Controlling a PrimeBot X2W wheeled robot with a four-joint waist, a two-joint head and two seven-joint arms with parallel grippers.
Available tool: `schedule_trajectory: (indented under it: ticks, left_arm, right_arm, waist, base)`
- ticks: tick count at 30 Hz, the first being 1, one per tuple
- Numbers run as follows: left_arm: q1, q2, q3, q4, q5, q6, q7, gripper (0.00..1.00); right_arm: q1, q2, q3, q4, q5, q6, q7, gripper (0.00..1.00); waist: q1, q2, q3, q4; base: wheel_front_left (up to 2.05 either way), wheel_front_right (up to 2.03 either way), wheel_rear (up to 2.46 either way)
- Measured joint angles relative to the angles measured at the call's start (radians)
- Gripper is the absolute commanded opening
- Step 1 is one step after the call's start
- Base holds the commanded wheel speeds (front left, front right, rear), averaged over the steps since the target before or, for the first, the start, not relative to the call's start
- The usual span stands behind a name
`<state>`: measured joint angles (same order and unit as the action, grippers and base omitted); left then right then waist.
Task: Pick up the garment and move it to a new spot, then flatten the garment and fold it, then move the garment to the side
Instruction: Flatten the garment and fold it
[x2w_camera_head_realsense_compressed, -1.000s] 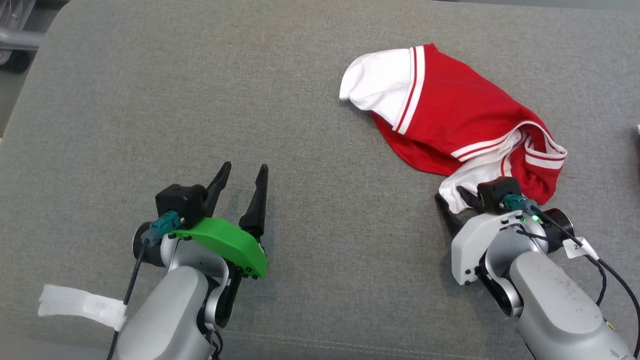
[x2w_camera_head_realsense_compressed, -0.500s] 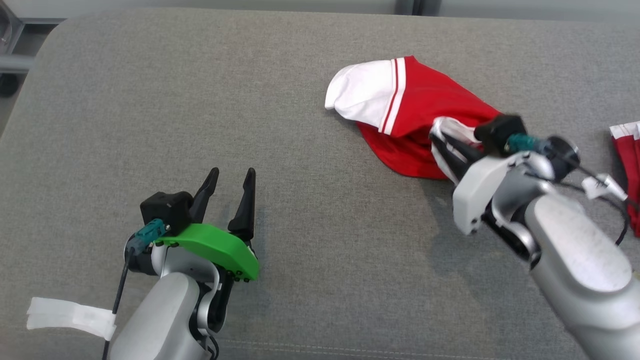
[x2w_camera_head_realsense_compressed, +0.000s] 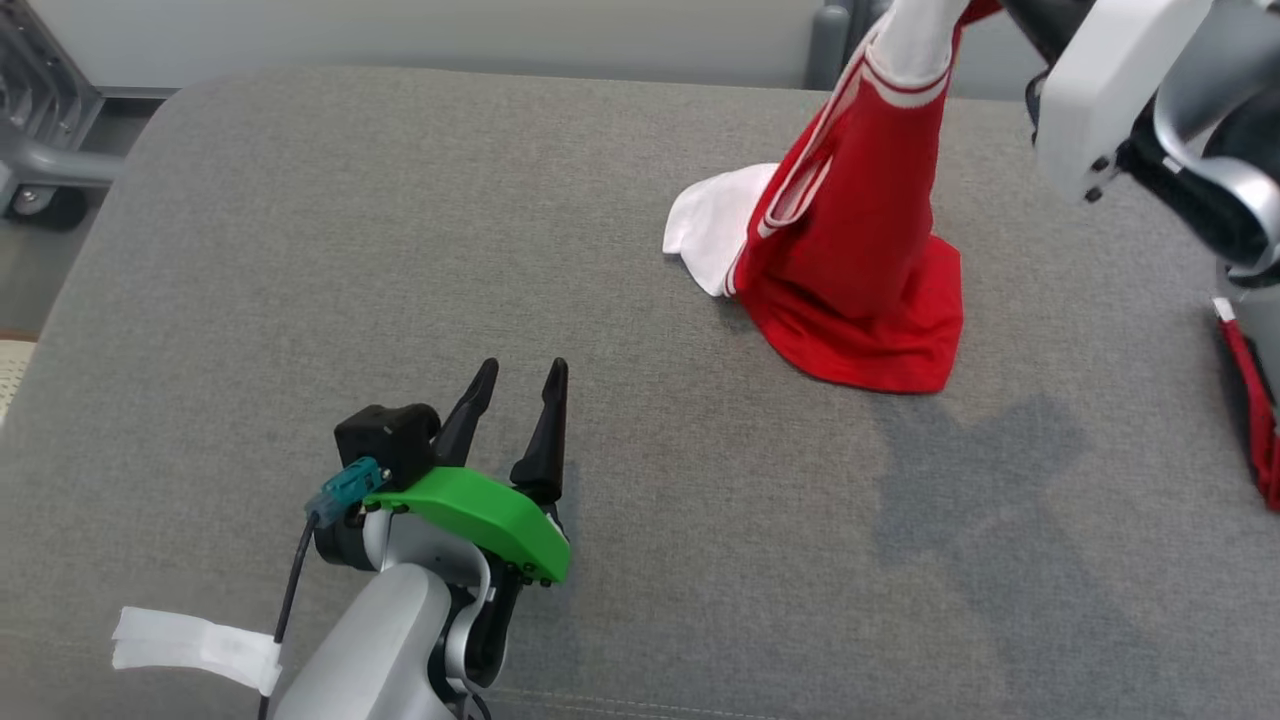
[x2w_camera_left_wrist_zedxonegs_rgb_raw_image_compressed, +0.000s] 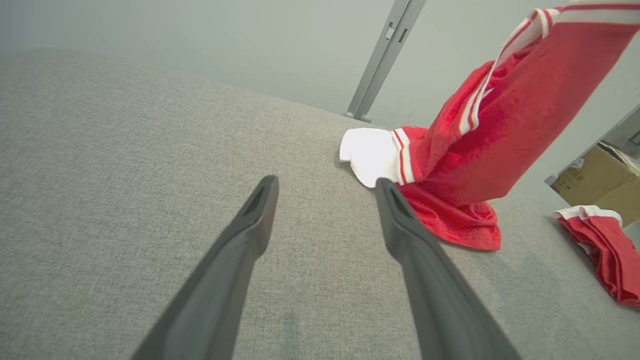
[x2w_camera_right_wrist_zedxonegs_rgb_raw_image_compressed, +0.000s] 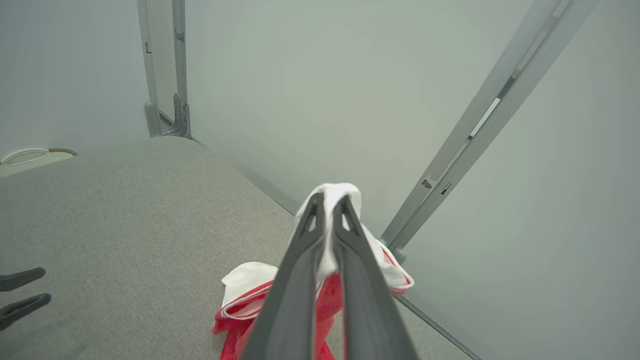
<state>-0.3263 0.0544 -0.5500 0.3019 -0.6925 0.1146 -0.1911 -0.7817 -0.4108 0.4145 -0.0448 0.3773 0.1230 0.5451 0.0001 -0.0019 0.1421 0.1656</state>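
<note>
Right end effector (x2w_camera_right_wrist_zedxonegs_rgb_raw_image_compressed: 327, 201) clenches the half-lifted garment (x2w_camera_head_realsense_compressed: 860, 250) (left end effector (x2w_camera_head_realsense_compressed: 522, 370) gapes idle); relocating, flattening, folding remain.

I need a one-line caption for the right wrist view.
Right tool shut on the red-and-white fabric garment, hanging over the grey fabric surface.

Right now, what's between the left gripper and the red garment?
Just bare grey surface: nothing lies between the left gripper and the garment, in the head and left wrist views.
</note>
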Motion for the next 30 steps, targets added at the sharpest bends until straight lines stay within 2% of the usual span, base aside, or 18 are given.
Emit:
schedule_trajectory:
  ticks: [6,14,21,23,25,30]
  left_arm:
    - [0.001,-0.009,-0.021,0.002,-0.036,-0.001,-0.010,1.00]
    - [0.014,-0.010,-0.048,0.013,-0.062,-0.009,-0.020,1.00]
    - [0.024,-0.010,-0.071,0.017,-0.090,-0.011,-0.023,1.00]
    - [0.024,-0.010,-0.070,0.020,-0.099,-0.010,-0.030,1.00]
    - [0.027,-0.010,-0.065,0.023,-0.102,-0.010,-0.031,1.00]
    - [0.054,-0.009,-0.046,0.028,-0.102,-0.010,-0.040,1.00]
  right_arm:
    - [-0.177,-0.006,-0.016,0.006,0.059,0.000,0.179,0.00]
    - [-0.387,0.009,-0.039,0.103,0.064,-0.003,0.308,0.00]
    - [-0.523,0.009,-0.115,0.207,-0.003,-0.073,0.297,0.00]
    - [-0.524,-0.008,-0.149,0.251,-0.007,-0.097,0.280,0.00]
    - [-0.493,-0.017,-0.149,0.286,0.015,-0.097,0.286,0.00]
    - [-0.278,-0.012,-0.112,0.321,0.111,-0.057,0.349,0.00]
  waist:
    - [0.0000,0.0000,-0.020,0.049]
    - [0.0000,0.0000,-0.040,0.130]
    - [0.0000,0.0000,-0.051,0.205]
    - [0.0000,0.0000,-0.056,0.232]
    - [0.0000,0.0000,-0.063,0.244]
    - [0.0000,0.0000,-0.082,0.238]
  base:
    - [0.00,0.00,0.00]
    - [0.00,0.00,0.00]
    - [0.00,0.00,0.00]
    - [0.00,0.00,0.00]
    - [0.00,0.00,0.00]
    - [0.00,0.00,0.00]
